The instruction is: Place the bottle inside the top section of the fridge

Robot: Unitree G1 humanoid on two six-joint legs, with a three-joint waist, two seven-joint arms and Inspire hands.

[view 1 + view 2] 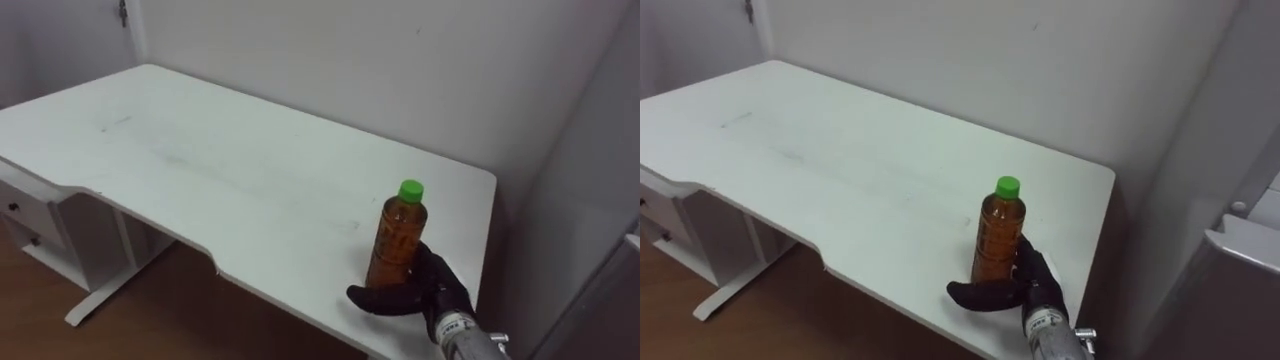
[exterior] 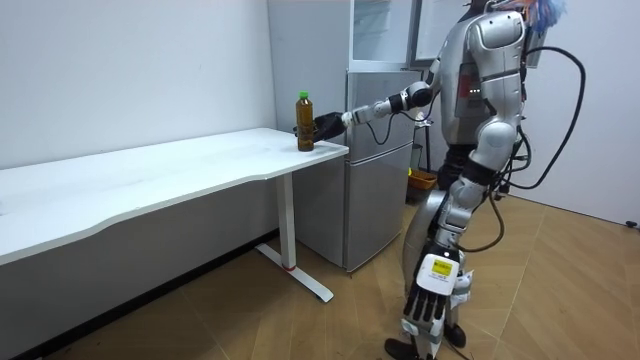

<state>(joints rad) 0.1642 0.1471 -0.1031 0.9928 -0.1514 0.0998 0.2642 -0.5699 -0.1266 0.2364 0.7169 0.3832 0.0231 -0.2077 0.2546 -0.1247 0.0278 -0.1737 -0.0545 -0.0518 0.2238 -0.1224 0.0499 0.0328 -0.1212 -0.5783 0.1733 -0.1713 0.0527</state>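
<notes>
Far left, tucked under the white desk (image 1: 200,170): a drawer unit (image 1: 25,215), well apart from the work and safe to ignore.

Further right, near the desk's right end and close to its front edge: the bottle (image 1: 398,240), amber-filled, upright, base on the desktop, green cap (image 1: 411,190) on top.

Around its lower half: the right hand (image 1: 428,288), thumb curled across the front, fingers wrapped behind, grasping the bottle low. Impossible to judge the firmness of the squeeze from here.

Most likely the pick-up step, with the lift not yet made.
- Firm up the hold before raising anything. Low hold, tall bottle: prone to tipping at the top.
- Lift straight up first, never dragging across the desktop, and clear the front edge before swinging away.
- Keep the bottle upright throughout the carry.

Right again, just beside the desk's end in the room view: the grey fridge (image 2: 380,170), with the upper compartment (image 2: 385,35) high, about level with the robot's chest and head.
- Standing right by it, so little or no walking needed, mostly a turn and a raise of the arm.
- Check the upper door first, its state being impossible to tell here.

Rightmost and low in the room view: the left hand (image 2: 432,298), hanging by the leg, fingers straight and relaxed, holding nothing. Free for the door if needed.
</notes>
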